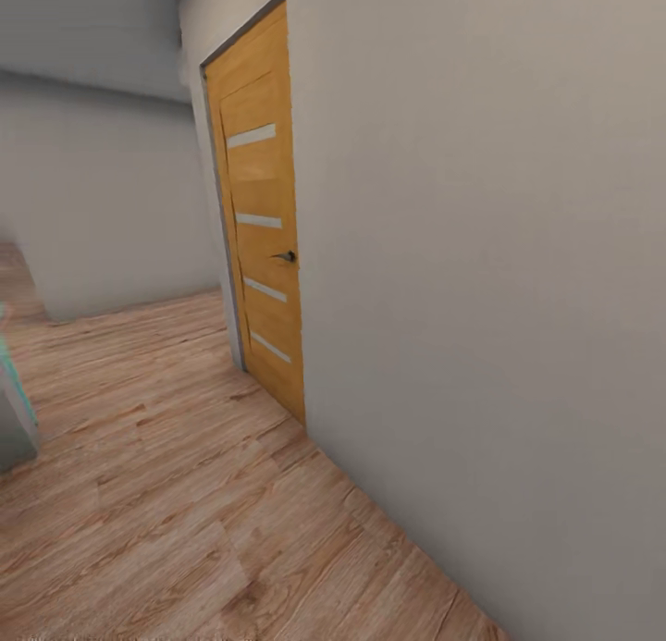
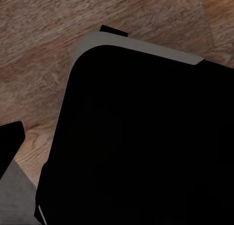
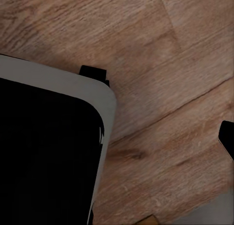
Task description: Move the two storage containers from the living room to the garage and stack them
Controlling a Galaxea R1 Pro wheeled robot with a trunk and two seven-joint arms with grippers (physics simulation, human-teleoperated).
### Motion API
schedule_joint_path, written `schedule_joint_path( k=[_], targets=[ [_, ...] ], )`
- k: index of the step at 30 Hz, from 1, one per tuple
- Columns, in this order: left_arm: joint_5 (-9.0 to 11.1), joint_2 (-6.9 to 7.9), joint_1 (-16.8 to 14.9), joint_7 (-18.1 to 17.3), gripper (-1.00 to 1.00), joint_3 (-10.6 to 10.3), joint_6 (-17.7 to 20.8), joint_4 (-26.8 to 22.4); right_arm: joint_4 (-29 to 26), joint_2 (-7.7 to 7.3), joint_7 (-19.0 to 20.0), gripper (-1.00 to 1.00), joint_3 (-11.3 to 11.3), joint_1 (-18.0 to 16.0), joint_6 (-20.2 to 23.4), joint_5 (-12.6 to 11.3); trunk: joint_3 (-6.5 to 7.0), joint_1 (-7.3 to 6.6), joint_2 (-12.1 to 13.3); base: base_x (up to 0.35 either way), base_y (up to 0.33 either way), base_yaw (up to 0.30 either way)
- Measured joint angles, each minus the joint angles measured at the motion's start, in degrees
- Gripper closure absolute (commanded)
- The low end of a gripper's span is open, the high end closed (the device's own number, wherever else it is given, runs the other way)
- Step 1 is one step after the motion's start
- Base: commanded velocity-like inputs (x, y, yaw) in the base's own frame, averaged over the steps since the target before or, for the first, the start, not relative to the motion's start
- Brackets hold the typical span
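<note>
A home hallway is indicated by wood-plank flooring [image 1: 176, 493], plain grey walls [image 1: 481, 252] and a closed wooden interior door [image 1: 264, 225].

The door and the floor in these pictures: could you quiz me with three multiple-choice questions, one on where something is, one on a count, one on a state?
1. Where is the door set?
A. In the wall on the right
B. In the far wall
C. In the floor

2. How many pale stripes cross the door?
A. Two
B. Four
C. Six

3. Is the door open or shut?
A. Wide open
C. Off its hinges
B. Shut

Answers: 1 A, it sits in the grey wall running along the right of the head view. 2 B, four light bars show on its panel. 3 B, it lies flush in its frame, handle showing, above the wood floor.
</note>
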Motion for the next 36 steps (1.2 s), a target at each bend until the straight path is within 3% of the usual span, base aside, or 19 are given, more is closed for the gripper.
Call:
schedule_joint_path(
  k=[27, 36],
  targets=[
    [-0.1, 0.06, 0.0, 0.0, -1.0, 0.0, 0.0, -0.1, 0.0, 0.1, 0.0, -1.0, 0.5, 0.0, -0.1, 0.5, 0.0, 0.0, 0.0, 0.001, 0.0, 0.3],
    [0.0, 0.04, 0.0, -0.1, -1.0, -0.1, 0.1, -0.1, 0.0, 0.35, -0.1, -1.0, 0.4, 0.0, -0.1, 0.4, 0.0, -0.03, 0.0, 0.252, 0.0, 0.3]
  ],
)
